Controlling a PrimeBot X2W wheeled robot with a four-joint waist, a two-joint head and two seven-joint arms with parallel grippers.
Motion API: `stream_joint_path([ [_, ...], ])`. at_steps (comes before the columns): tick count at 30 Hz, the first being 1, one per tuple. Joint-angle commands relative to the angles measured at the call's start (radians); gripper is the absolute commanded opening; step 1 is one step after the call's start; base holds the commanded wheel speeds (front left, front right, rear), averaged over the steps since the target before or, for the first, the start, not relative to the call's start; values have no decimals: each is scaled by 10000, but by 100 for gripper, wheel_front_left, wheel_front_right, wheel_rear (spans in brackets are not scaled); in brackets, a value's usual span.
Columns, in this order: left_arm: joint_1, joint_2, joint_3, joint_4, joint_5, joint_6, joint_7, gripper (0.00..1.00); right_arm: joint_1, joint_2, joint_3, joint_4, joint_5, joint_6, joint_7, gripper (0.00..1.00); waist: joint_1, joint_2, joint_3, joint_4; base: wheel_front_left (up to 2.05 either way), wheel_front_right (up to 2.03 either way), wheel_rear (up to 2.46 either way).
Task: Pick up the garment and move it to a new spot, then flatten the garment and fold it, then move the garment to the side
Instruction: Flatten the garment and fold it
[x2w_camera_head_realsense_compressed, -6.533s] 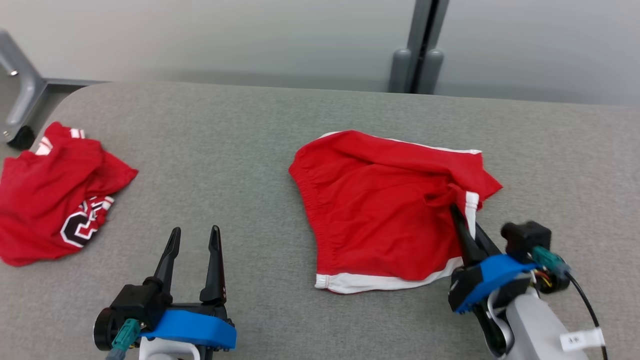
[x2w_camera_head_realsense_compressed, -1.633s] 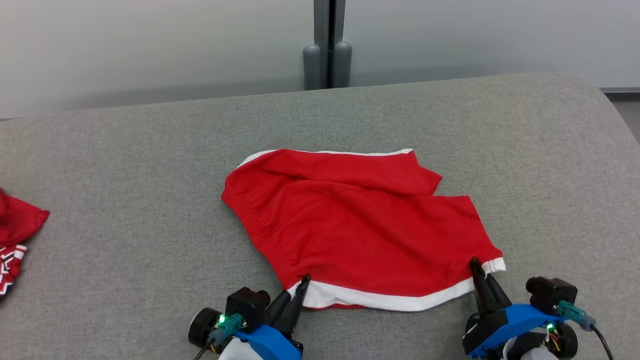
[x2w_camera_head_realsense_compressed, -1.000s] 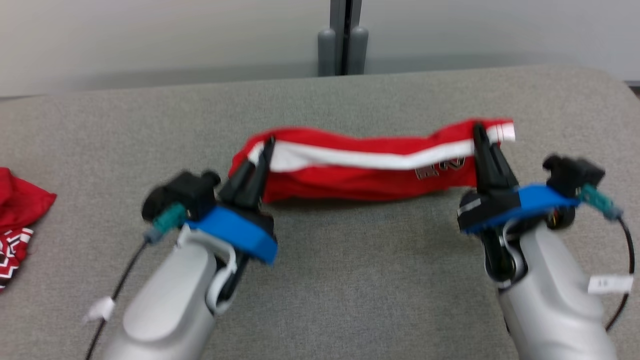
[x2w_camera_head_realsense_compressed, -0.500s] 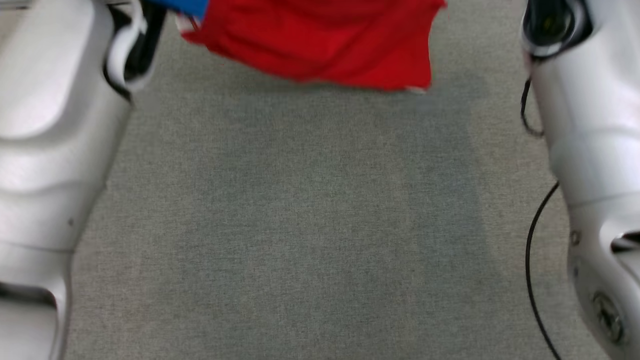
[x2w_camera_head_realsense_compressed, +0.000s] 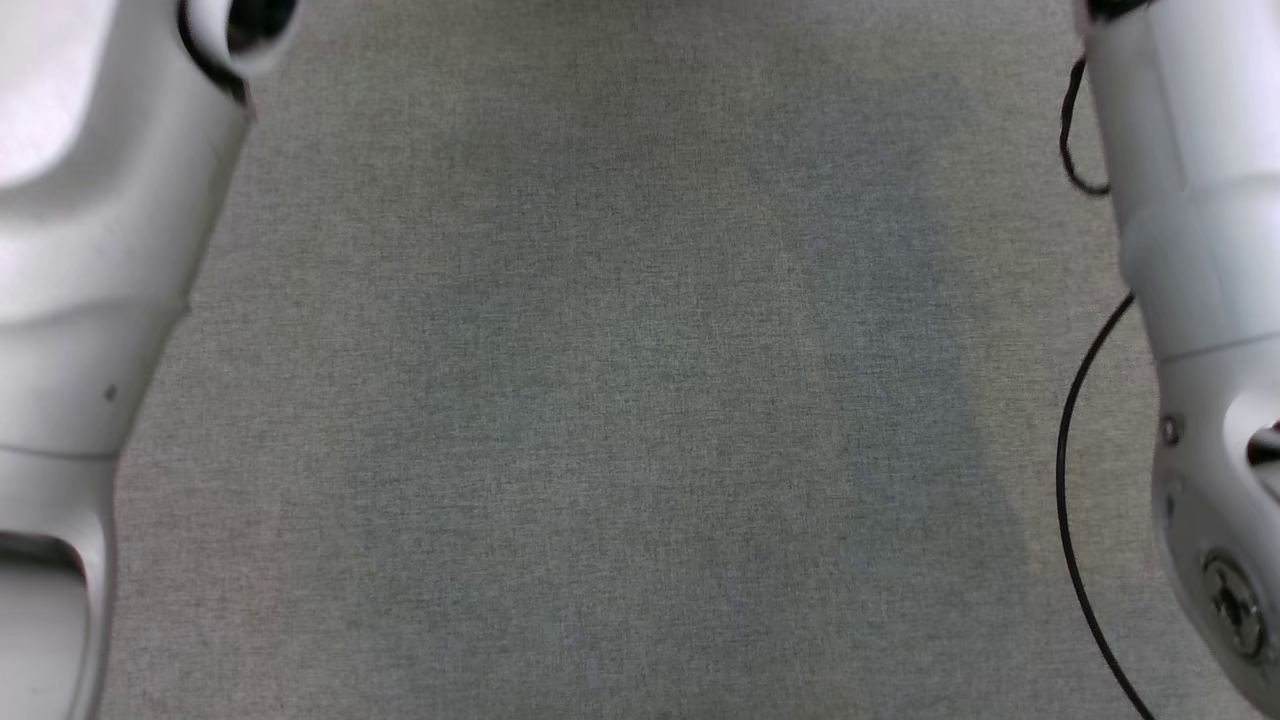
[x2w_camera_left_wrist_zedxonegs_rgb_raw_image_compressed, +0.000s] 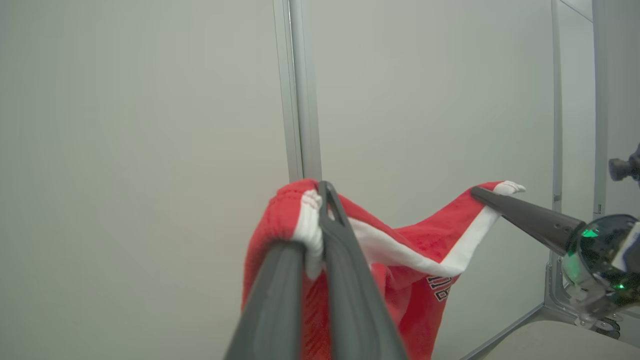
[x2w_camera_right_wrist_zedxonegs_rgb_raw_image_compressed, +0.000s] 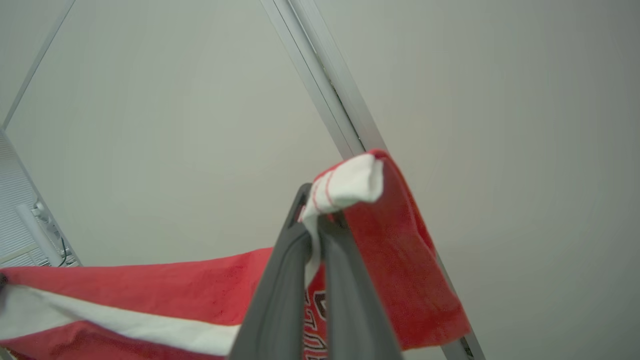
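The head camera looked steeply down from close above the grey table, the left forearm at the frame's left edge and the right forearm at its right. The left wrist camera looked along the left gripper toward a pale wall, with an upright post at upper centre. The right wrist camera looked up along the right gripper at the same wall and post. Both wrist views shared the garment; the left one caught the right gripper at its right side.
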Motion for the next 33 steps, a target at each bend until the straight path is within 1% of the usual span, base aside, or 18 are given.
stream_joint_path([
  [1,508,72,-75,-64,72,-21,-29,0,491,-70,-12,96,-41,5,-5,0,1,-2,43,13,0,0,0],
  [5,1916,134,95,-348,179,-21,-29,0,1614,-40,314,71,-273,6,-6,0,1,-2,17,21,0,0,0],
  [7,2795,69,284,-554,199,-21,-29,0,2337,-60,533,-44,-362,5,-6,0,1,-2,-55,39,0,0,0],
  [10,4238,-102,327,-947,385,-21,-29,0,3653,-187,830,-425,-452,5,-6,0,1,-2,-279,159,0,0,0],
  [14,6022,-133,271,-1436,769,-21,-29,0,5447,-312,1144,-1025,-291,5,-6,0,1,-2,-648,212,0,0,0],
  [15,6418,-135,398,-1540,806,-21,-29,0,5900,-343,1180,-1174,-198,5,-6,0,1,-2,-749,205,0,0,0],
  [20,8385,-240,620,-2072,1096,-21,-29,0,7984,-494,1249,-2026,226,5,-6,0,1,-2,-1283,137,0,0,0],
  [26,10244,-222,-5,-2522,1463,-21,-29,0,10233,-663,998,-2988,749,5,-7,0,1,-2,-2098,121,0,0,0],
  [28,10783,-231,-142,-2643,1496,-21,-29,0,10943,-709,954,-3375,724,5,-7,0,1,-2,-2362,121,0,0,0],
  [33,12070,-365,16,-2987,1548,-21,-29,0,12716,-688,577,-4298,681,5,-7,0,1,-2,-2985,128,0,0,0],
])
